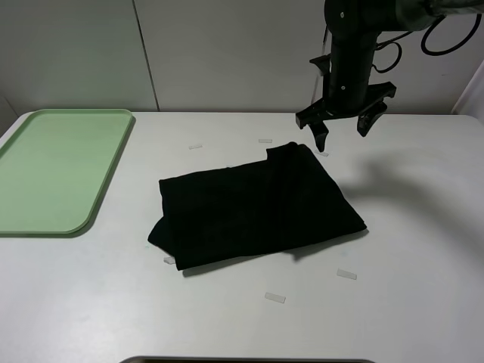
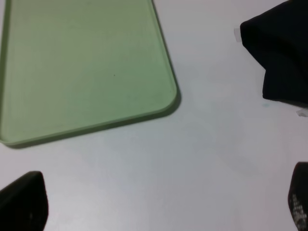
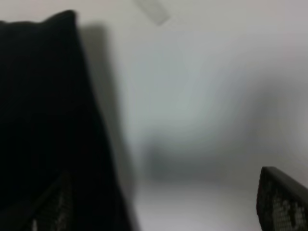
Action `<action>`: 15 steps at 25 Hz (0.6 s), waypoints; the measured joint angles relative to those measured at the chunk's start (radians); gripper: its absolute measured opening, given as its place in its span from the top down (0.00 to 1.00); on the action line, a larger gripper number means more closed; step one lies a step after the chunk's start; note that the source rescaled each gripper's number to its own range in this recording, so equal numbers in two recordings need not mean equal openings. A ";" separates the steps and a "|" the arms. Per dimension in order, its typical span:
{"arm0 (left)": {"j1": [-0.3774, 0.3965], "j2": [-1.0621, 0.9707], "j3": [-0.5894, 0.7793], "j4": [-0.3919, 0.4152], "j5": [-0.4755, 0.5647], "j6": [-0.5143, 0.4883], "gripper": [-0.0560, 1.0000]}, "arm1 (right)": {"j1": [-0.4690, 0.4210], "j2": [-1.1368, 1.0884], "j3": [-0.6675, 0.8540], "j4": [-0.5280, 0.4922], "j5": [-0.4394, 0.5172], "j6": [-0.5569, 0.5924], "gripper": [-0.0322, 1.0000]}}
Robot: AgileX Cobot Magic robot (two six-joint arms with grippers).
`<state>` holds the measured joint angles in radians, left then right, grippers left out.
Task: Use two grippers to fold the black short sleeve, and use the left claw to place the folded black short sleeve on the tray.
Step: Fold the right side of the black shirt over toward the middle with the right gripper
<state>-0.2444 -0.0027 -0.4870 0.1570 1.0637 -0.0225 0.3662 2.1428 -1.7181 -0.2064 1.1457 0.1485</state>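
Note:
The black short sleeve lies folded into a rough rectangle in the middle of the white table. The pale green tray sits at the left with nothing on it. My right gripper hangs open well above the table, beside the shirt's far right corner. In the right wrist view the cloth lies under one finger, and the right gripper holds nothing. The left arm is out of the exterior high view. Its wrist view shows the left claw open and holding nothing over bare table, between the tray and the shirt's edge.
Small white tape strips dot the table around the shirt. A pale wall stands behind the table. A dark edge shows at the table's front.

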 joint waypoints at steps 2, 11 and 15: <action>0.000 0.000 0.000 0.000 0.000 0.000 0.00 | 0.003 0.000 0.000 0.025 -0.011 0.000 0.15; 0.000 0.000 0.000 0.000 0.000 0.000 0.00 | 0.035 0.000 0.000 0.087 -0.044 -0.065 0.00; 0.000 0.000 0.000 0.000 0.000 0.000 0.00 | 0.035 0.000 0.000 0.074 -0.044 -0.071 0.00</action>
<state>-0.2444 -0.0027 -0.4870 0.1570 1.0637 -0.0225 0.4007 2.1428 -1.7181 -0.1325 1.1019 0.0779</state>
